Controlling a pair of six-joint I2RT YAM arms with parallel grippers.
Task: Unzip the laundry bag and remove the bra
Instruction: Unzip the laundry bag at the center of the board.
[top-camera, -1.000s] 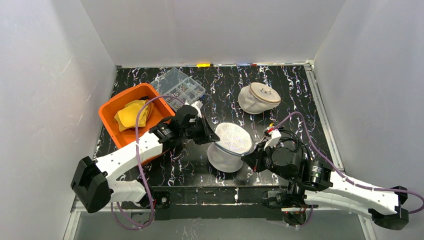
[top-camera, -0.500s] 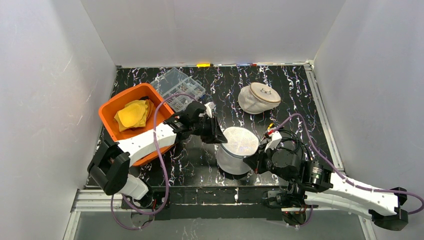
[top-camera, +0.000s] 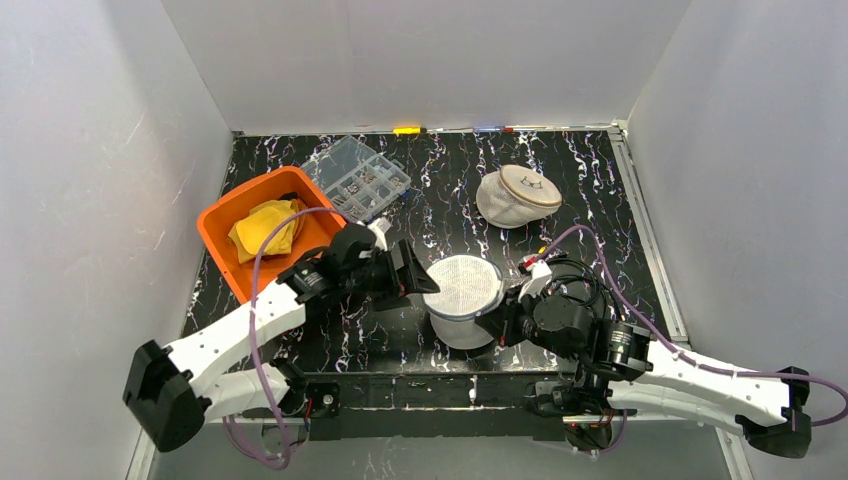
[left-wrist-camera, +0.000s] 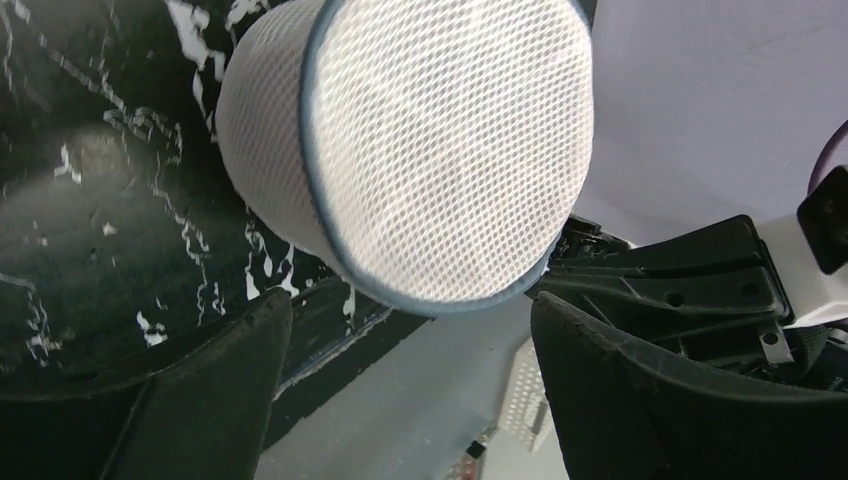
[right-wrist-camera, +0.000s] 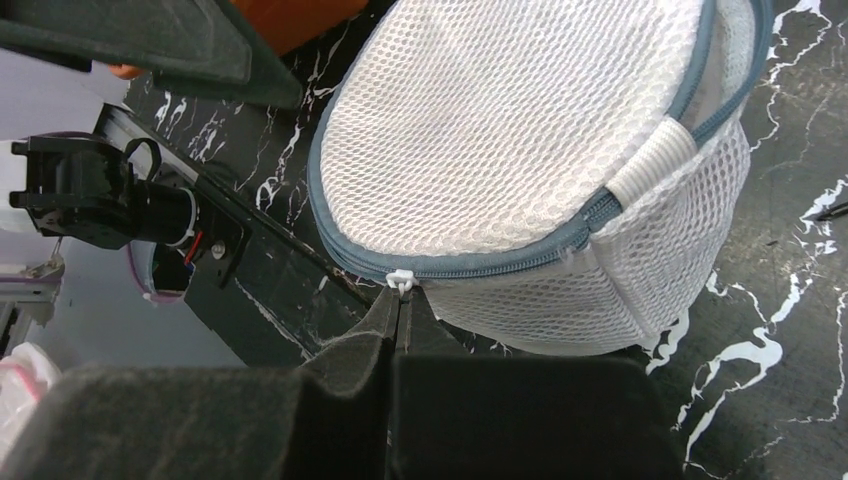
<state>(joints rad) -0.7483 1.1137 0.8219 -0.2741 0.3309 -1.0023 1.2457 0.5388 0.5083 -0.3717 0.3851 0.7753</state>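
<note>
Up front, the right gripper (right-wrist-camera: 400, 300) pinches the zipper pull (right-wrist-camera: 400, 279) of the mesh laundry bag (right-wrist-camera: 500, 150); the left gripper (left-wrist-camera: 408, 305) gapes wide beside it.

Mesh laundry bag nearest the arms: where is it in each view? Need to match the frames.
Top external: mesh laundry bag low centre, on the black marbled tabletop.
Left wrist: upper centre, just beyond the open left gripper.
Right wrist: upper right, its zipper pull pinched by the right gripper.
Shared landmark: the tabletop, visible in all three.
</note>
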